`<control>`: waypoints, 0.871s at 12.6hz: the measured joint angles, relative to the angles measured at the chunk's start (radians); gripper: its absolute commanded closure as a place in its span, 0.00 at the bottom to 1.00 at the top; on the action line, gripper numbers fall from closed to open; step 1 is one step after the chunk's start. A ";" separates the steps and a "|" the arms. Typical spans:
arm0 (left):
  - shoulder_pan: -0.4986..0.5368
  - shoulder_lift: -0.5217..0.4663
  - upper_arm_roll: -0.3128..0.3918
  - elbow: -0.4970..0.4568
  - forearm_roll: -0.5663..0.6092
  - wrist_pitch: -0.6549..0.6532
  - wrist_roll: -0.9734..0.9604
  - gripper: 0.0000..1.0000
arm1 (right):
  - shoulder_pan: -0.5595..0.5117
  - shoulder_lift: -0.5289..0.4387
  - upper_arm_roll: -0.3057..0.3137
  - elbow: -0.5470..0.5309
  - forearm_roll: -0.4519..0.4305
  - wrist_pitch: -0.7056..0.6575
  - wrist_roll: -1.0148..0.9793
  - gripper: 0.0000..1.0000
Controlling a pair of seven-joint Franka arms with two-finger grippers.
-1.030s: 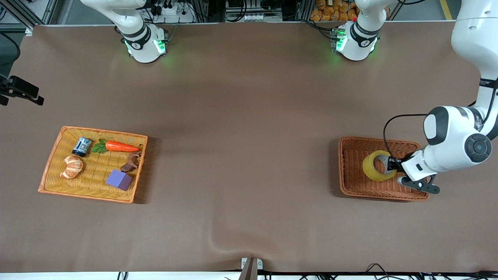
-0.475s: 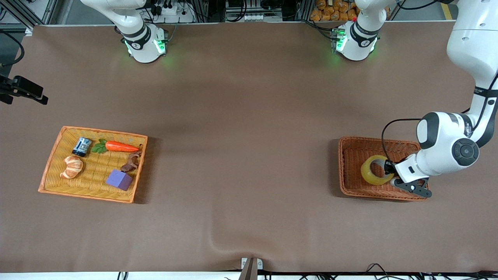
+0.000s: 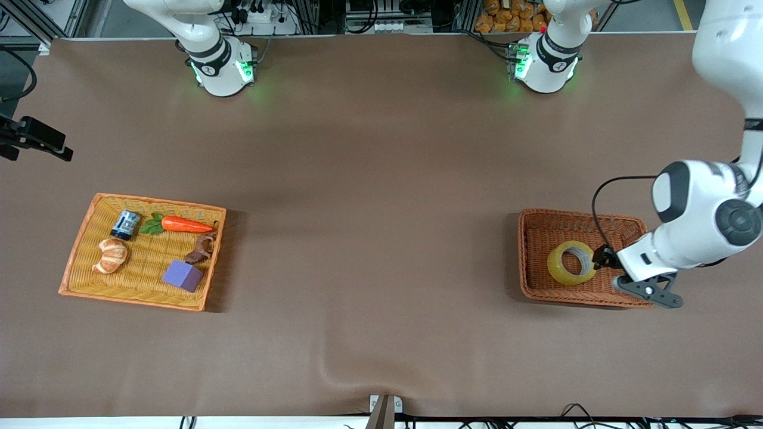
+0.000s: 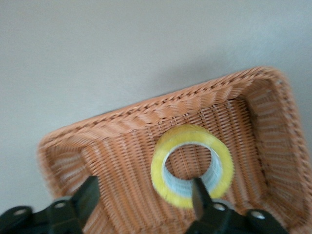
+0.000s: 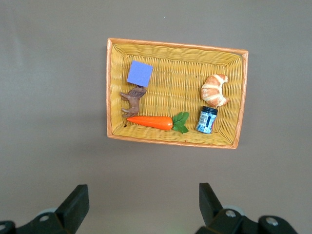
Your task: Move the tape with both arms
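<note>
1. Table: two baskets well apart. The yellow basket sits toward the right arm's end; the brown basket sits toward the left arm's end.
2. Brown basket: holds the tape alone, lying flat on the weave with its hole facing up, so its axis stands vertical. In the left wrist view the tape rests on the basket floor, apart from the walls.
3. Left gripper: over the brown basket and the tape, on the side toward the left arm's end. Fingers spread, nothing between them; whether either fingertip touches the roll I cannot tell.
4. Right gripper: waits high over the table beside the yellow basket, fingers wide apart, empty.
5. Judgement: the left arm is by far the nearer to the tape. With the tape released in the basket, the likely next move is a lift away from the roll.
</note>
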 measured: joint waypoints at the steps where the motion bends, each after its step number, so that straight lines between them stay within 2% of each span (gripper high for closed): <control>1: -0.001 -0.041 -0.018 0.027 -0.001 -0.062 -0.052 0.00 | 0.000 0.000 0.000 0.000 0.000 0.000 0.000 0.00; 4: -0.008 -0.166 -0.078 0.078 -0.002 -0.240 -0.228 0.00 | 0.000 0.000 0.004 0.001 0.001 0.002 0.001 0.00; 7: -0.013 -0.255 -0.092 0.120 -0.007 -0.394 -0.274 0.00 | 0.000 0.000 0.004 0.001 0.001 0.010 0.001 0.00; 11: -0.016 -0.331 -0.078 0.145 -0.057 -0.479 -0.275 0.00 | 0.000 0.001 0.005 0.001 0.003 0.018 0.002 0.00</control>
